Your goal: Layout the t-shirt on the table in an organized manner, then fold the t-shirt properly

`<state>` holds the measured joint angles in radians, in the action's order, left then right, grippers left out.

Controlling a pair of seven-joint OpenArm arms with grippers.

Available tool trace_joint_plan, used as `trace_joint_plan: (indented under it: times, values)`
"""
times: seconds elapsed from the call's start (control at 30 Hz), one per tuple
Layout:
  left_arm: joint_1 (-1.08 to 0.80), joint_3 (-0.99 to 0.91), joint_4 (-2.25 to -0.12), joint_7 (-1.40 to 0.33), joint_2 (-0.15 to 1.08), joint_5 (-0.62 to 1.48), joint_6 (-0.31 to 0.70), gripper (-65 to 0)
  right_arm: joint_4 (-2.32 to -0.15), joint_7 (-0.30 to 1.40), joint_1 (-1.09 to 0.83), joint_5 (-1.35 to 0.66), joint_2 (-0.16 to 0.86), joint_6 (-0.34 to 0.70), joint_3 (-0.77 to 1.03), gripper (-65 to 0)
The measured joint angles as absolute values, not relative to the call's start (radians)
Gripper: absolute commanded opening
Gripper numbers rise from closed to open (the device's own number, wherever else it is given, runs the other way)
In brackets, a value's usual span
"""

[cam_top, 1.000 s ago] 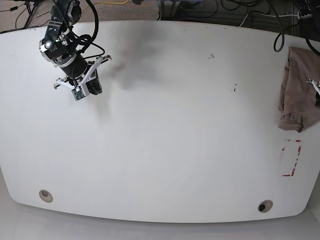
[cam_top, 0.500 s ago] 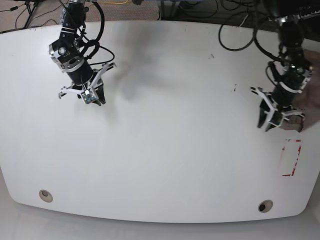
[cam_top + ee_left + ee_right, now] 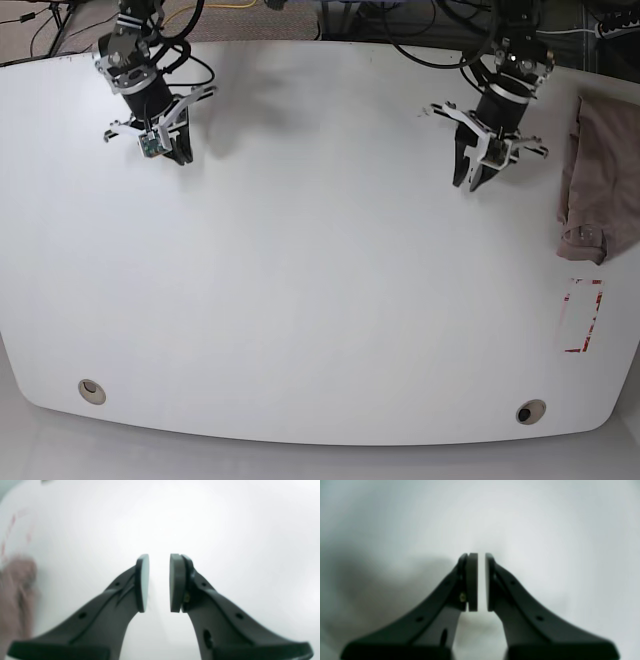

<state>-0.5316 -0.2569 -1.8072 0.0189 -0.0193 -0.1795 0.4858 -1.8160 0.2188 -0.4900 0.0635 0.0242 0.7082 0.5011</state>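
T-shirt (image 3: 598,178) folded at worktop (image 3: 320,300) edge. Your left pincer (image 3: 472,184) slightly apart, empty; right pincer (image 3: 180,158) nearly together, empty. Both hover over bare surface, no grasp.

The worktop (image 3: 320,300) is glossy white, plain but for a few small dark specks (image 3: 468,177); the shirt (image 3: 600,175) at its right edge is a plain dusty mauve-brown with no print; near it, the tape rectangle (image 3: 583,316) is striped red and white; the two grommet holes (image 3: 92,390) at the near edge are grey with a darker centre; both arms are black with white brackets; the left fingers (image 3: 142,582) are dark grey with paler grey pads; the right fingers (image 3: 472,582) are near black.
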Motion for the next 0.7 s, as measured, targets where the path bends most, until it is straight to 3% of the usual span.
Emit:
trace_joint_plan:
  times: [0.17,0.4,0.7]
  values:
    - [-0.766,-0.215,-1.886,0.014,-0.034,-0.179,0.498,-52.8,-1.894,0.331,-0.656,-0.023,0.019,0.691,0.541,-60.7]
    - [-1.055,-0.204,-1.954,0.021,-0.035,-0.173,0.493,-52.8,-2.009,0.363,-0.862,-0.18,0.025,0.697,0.542,-60.7]
    - [-1.278,-0.188,-1.943,0.027,-0.012,-0.053,0.49,-52.8,-2.008,0.375,-1.105,-0.252,0.025,0.688,0.531,-60.7]
